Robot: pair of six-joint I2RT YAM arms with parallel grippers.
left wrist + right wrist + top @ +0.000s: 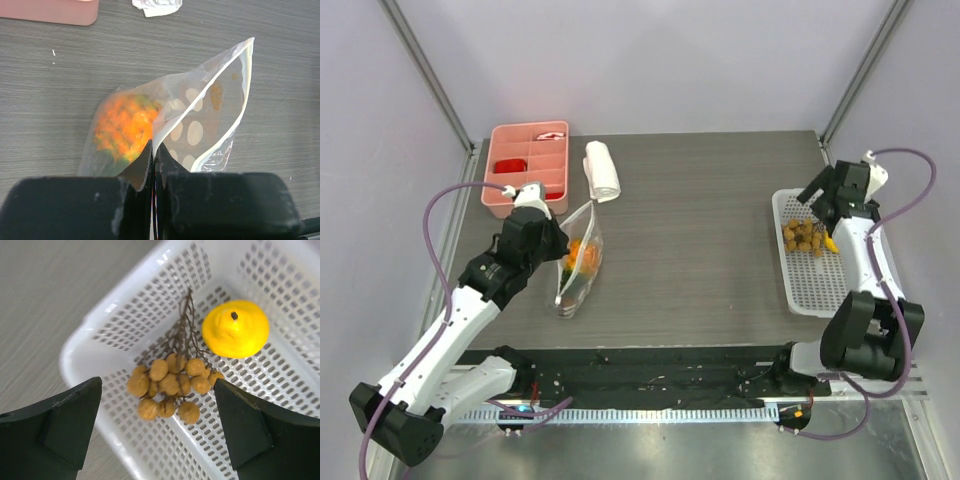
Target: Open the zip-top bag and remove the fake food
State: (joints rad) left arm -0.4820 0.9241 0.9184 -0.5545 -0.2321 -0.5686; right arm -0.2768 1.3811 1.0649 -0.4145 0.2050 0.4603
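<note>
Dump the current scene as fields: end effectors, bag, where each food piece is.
left end effector: shut, pinching the zip-top bag by its film
right end effector: open, holding nothing, above the white basket
bag mouth: appears open
in bag: orange spiky fruit
in basket: brown ball cluster, yellow fruit beside it
also on table: pink tray, rolled white towel
left to do: orange spiky fruit not yet out

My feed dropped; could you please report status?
Left gripper shut on zip-top bag, orange fruit inside. Right gripper open over basket holding brown cluster, yellow fruit. Nothing blocking.
</note>
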